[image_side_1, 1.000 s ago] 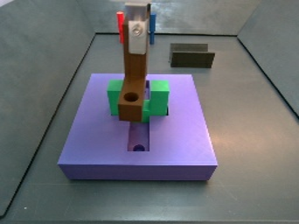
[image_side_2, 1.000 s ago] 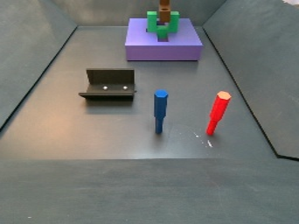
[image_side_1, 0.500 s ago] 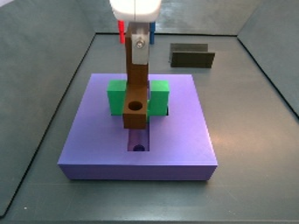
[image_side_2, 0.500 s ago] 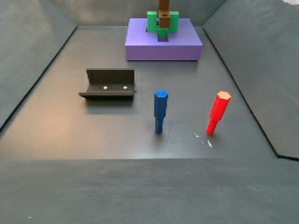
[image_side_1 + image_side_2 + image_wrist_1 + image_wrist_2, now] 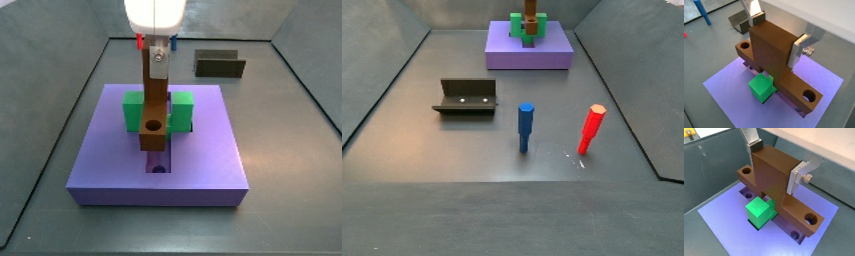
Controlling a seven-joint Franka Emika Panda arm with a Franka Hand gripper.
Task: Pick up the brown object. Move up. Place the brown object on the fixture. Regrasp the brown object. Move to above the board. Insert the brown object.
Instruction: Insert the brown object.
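Pincer [image 5: 783,31] clamped on brown object [image 5: 774,55], held upright w/ lower end still above board [image 5: 201,160] slot by green block [image 5: 134,108]; fixture [image 5: 466,96] vacant; insertion apparently underway, release pending.

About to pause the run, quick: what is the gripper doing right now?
Gripper: shut on the brown object, holding it upright above the board.

brown object [image 5: 154,105] mid-brown | board [image 5: 201,160] purple | fixture [image 5: 466,96] dark olive | gripper [image 5: 777,34] silver
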